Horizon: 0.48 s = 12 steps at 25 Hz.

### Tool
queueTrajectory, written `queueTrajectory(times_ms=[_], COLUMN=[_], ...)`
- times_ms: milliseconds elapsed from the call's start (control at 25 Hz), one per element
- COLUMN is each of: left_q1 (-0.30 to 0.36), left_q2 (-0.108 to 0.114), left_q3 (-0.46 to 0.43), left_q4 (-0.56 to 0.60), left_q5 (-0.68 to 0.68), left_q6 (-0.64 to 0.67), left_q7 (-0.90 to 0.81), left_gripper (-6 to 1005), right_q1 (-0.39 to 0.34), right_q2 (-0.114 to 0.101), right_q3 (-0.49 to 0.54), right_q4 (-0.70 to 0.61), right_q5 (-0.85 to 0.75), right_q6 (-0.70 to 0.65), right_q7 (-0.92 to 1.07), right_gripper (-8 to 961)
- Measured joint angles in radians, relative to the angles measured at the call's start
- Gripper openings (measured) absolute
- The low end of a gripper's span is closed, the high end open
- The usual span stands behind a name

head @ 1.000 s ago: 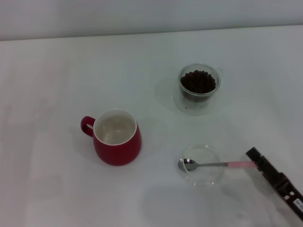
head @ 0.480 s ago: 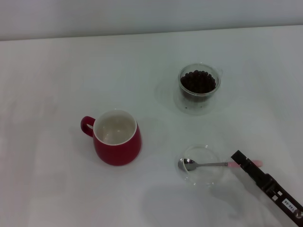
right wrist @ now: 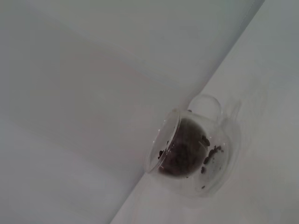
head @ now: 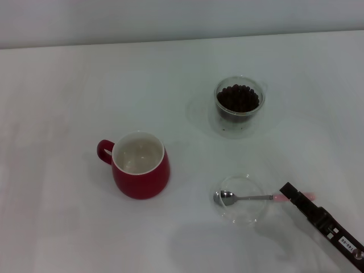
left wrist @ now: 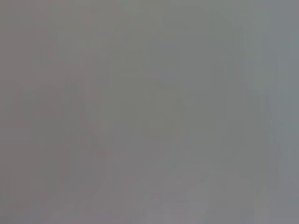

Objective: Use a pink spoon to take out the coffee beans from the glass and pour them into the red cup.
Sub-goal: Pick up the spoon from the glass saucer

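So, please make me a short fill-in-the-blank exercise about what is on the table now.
1. The spoon has its bowl in a shallow clear ____.
2. The beans fill the ____.
3. The red cup holds no ____.
4. The right gripper is at the spoon's pink ____.

Missing words: dish; glass; beans; handle
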<state>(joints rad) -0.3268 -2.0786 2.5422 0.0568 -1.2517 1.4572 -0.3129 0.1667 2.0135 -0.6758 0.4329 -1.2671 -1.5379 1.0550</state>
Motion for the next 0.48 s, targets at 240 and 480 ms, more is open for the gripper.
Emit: queueTrajectory(times_ms=[240, 480], left_q1=[0.002, -0.001], left_q2=[0.002, 0.004], left_q3=[0.0, 0.0], left_q4=[-0.001, -0.006], left_q5=[-0.001, -0.005], left_q6=[0.0, 0.002], left_q7=[0.0, -0.004], left_gripper=[892, 892], right_q1=[0.001, 0.004], right_q2=[0.001, 0.003], right_q3=[0.001, 0.001], right_q4=[-0.004, -0.004], right_q5=[0.0, 0.0], right_q6=[0.005, 0.007], right_q7=[0.009, 0.01], right_gripper=[449, 348])
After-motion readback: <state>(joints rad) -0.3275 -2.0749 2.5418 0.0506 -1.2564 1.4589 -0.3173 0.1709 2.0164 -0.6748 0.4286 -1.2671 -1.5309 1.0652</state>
